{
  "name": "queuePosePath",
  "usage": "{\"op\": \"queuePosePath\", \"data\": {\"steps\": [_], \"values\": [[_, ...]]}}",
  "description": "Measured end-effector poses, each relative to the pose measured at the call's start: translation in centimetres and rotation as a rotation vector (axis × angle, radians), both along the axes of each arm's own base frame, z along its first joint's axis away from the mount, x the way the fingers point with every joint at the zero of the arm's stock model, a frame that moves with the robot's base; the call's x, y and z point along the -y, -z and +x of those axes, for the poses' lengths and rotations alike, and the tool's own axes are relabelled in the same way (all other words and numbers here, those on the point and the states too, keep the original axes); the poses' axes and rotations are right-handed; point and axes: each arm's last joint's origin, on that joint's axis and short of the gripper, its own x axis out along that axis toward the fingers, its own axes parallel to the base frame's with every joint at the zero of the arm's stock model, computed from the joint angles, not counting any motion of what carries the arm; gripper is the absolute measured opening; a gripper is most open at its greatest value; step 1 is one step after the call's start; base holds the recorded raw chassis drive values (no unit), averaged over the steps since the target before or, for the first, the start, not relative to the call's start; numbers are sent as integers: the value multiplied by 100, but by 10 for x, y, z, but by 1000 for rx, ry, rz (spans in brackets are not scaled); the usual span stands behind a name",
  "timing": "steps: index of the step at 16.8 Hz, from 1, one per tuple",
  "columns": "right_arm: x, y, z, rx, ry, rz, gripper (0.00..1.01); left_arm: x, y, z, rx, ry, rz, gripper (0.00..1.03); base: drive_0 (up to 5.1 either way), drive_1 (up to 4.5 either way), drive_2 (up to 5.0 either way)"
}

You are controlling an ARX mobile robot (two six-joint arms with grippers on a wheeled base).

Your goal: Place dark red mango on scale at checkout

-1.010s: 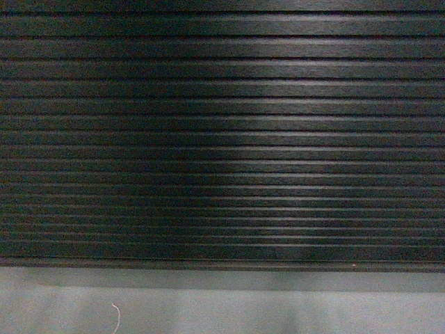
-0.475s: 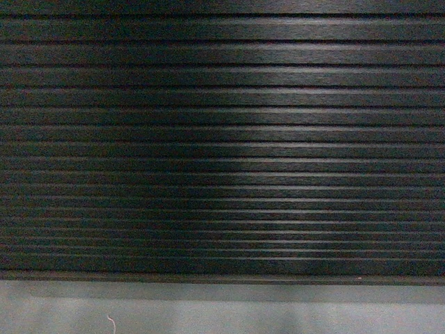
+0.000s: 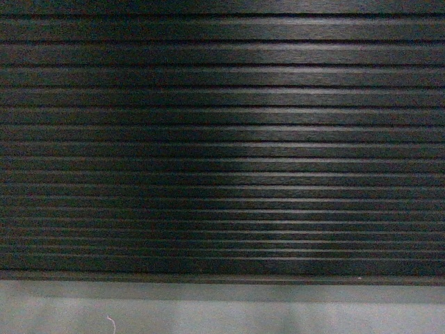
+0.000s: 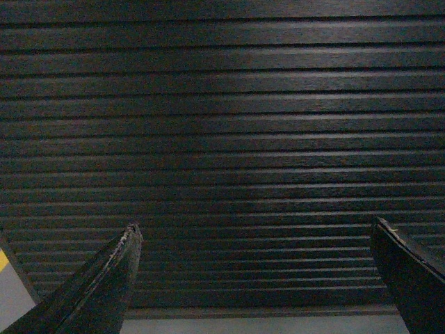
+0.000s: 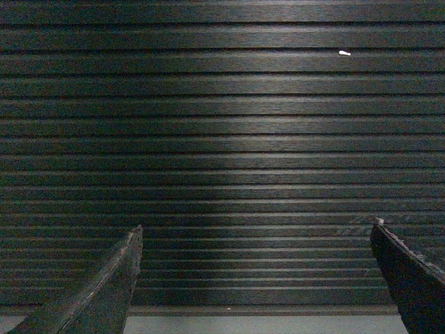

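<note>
Left gripper (image 4: 254, 233): two dark, tapered fingers rise from the lower left and lower right corners of the left wrist view. They stand spread wide apart, with nothing between them.

Right gripper (image 5: 256, 233): the same arrangement in the right wrist view, dark fingers at the lower left and lower right corners, set wide apart and holding nothing.

Floor (image 3: 278, 313): a pale grey strip along the bottom edge of the head view, also visible as a thin band at the bottom of both wrist views. A small white curled thread or scrap (image 3: 110, 322) lies on it at lower left; it is too small to identify with confidence. At the far lower left of the left wrist view a grey patch with a small yellow mark (image 4: 3, 260) shows beside the finger.

Checkout (image 3: 222, 139): its dark, horizontally ribbed front fills nearly the whole frame in all three views, from the floor line upward to the top edge. The slats run level across the picture, with a faint lighter sheen near the centre. A small white speck (image 5: 343, 53) sits on a slat at the upper right of the right wrist view.

Dark red mango and scale: neither appears in any view; only the counter's front face is shown, not its top.
</note>
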Motion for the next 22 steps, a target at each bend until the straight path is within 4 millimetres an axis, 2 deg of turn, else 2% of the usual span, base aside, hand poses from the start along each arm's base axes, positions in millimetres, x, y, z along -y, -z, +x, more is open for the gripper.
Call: {"op": "queuePosePath", "data": {"steps": [22], "values": [[0,0,0,0,0,0,98,0,0,0,-1,1,1,98,0,0,0]]}}
